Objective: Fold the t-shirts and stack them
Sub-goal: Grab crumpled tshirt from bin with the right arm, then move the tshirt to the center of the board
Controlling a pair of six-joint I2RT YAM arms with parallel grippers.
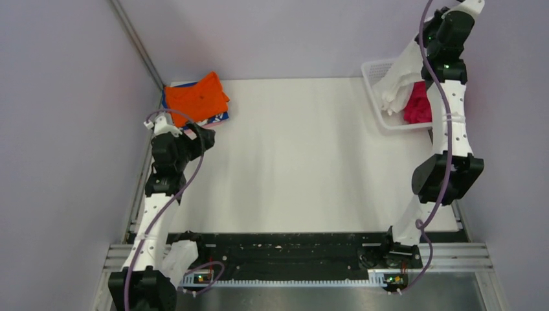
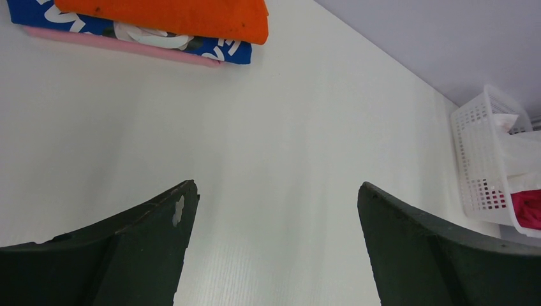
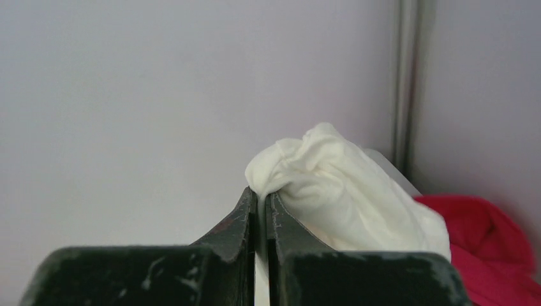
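Along the left side of the worktop (image 1: pixel 304 162), the left fingers (image 2: pixel 159 223) hang spread wide over the bare white surface, holding nothing and touching no cloth.

Beyond them, in the far left corner, lies a folded stack. The orange t-shirt (image 1: pixel 196 97) is on top. Under it is the blue-patterned t-shirt (image 2: pixel 237 52), with white markings showing along its near edge. A pale pink layer (image 2: pixel 127 46) sits lowest (only a thin strip of it shows).

Across at the far right, the white mesh basket (image 1: pixel 374 70) stands at the worktop's edge, with the magenta t-shirt (image 1: pixel 419 109) bunched inside it. High above the basket, the right fingers (image 3: pixel 245 217) are pressed together on a gathered fold of the white t-shirt (image 3: pixel 338 191). The shirt hangs from them in a long drape, its lower end reaching down into the basket just beside the magenta one.
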